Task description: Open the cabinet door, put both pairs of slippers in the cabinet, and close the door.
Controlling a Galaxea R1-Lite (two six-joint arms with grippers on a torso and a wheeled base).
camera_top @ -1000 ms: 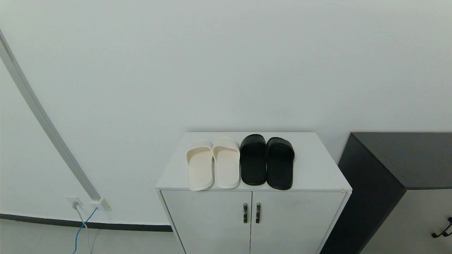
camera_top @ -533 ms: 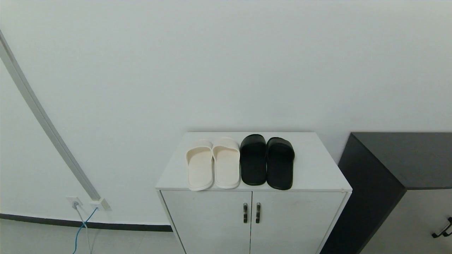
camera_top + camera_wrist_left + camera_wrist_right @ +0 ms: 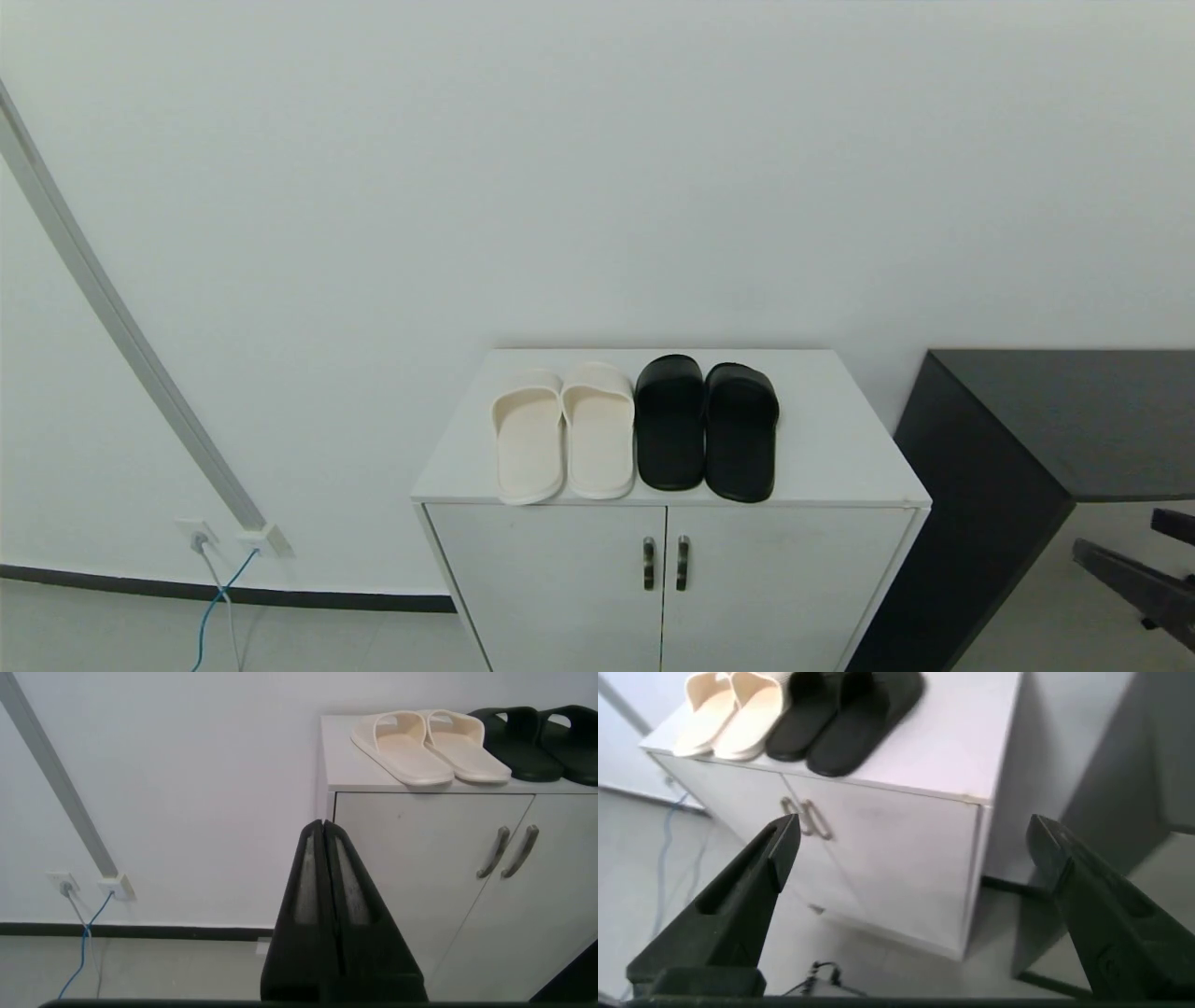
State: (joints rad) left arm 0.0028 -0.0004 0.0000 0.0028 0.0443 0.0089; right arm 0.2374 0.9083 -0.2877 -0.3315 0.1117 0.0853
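Note:
A white cabinet [image 3: 560, 597] stands against the wall, both doors shut, with two metal handles [image 3: 665, 563] at the middle seam. On its top lie a cream pair of slippers [image 3: 563, 434] and, to their right, a black pair of slippers [image 3: 707, 429], toes toward the wall. My right gripper [image 3: 1156, 553] is open, low and off to the cabinet's right. The right wrist view shows the right gripper [image 3: 910, 838] spread wide before the cabinet [image 3: 915, 859]. My left gripper [image 3: 324, 826] is shut and holds nothing, in front of the cabinet's [image 3: 420, 877] left side.
A dark grey cabinet [image 3: 1055, 420] stands close on the right of the white one. Wall sockets with cables [image 3: 233, 541] sit low on the left wall, under a slanting grey conduit [image 3: 121, 327]. Bare floor lies left of the cabinet.
My right gripper has come into the head view at its lower right edge. The slippers and the cabinet doors stand as before.

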